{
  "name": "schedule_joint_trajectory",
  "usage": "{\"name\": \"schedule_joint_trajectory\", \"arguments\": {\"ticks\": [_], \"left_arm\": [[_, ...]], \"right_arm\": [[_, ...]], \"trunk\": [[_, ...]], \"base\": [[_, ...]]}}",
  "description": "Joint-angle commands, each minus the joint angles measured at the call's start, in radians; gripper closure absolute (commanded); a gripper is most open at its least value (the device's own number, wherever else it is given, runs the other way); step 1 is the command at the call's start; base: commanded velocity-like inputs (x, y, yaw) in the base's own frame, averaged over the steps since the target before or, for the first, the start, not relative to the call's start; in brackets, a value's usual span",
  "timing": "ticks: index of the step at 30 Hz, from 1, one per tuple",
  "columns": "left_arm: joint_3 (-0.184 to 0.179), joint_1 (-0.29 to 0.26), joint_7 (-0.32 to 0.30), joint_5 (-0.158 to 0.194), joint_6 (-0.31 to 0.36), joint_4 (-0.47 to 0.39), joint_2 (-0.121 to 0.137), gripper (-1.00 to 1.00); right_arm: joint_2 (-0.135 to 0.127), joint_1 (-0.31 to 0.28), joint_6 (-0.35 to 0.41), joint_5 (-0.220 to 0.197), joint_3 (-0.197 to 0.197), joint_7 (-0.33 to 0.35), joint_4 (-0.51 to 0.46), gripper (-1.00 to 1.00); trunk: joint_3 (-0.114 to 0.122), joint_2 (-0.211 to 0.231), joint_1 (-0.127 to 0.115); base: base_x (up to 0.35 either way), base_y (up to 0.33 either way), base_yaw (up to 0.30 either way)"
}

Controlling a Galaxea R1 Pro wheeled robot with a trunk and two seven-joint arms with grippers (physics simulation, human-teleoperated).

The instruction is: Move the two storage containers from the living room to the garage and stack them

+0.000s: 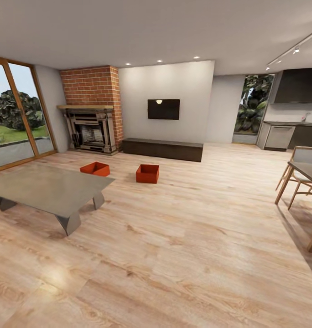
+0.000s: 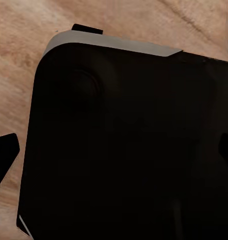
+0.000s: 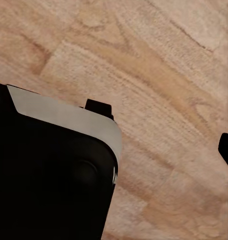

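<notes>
Two orange-red bins [image 1: 95,168] [image 1: 148,173] sit apart on the living-room wood floor [image 1: 183,255] — one just behind the grey coffee table [image 1: 46,189], the other nearer the long dark cabinet [image 1: 163,149] — both grippers' open-or-closed state cannot be told.

Two storage containers [image 1: 95,168] [image 1: 148,173] sit apart on the wood floor [image 1: 174,255], between the table [image 1: 46,189] and cabinet [image 1: 163,149].

Bright, even light from recessed ceiling spots [image 1: 159,60] and the glass doors [image 1: 19,114] leaves soft shadows under the coffee table [image 1: 46,189], with wide-angle stretching at the edges.
</notes>
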Motion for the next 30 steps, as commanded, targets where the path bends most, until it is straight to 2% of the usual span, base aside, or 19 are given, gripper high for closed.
{"name": "schedule_joint_trajectory", "arguments": {"ticks": [1, 30], "left_arm": [[0.001, 0.0, 0.001, 0.005, -0.002, -0.001, 0.0, -1.0], [0.001, 0.0, 0.001, 0.008, -0.003, -0.001, 0.0, -1.0]], "right_arm": [[0.0, -0.001, -0.004, 0.006, 0.003, -0.006, 0.003, -1.0], [0.0, -0.001, -0.004, 0.006, 0.001, -0.006, 0.003, -1.0]], "trunk": [[-0.001, 0.0, 0.001], [-0.001, 0.0, 0.001]], "base": [[0.324, 0.0, 0.0], [0.323, 0.0, 0.0]]}}
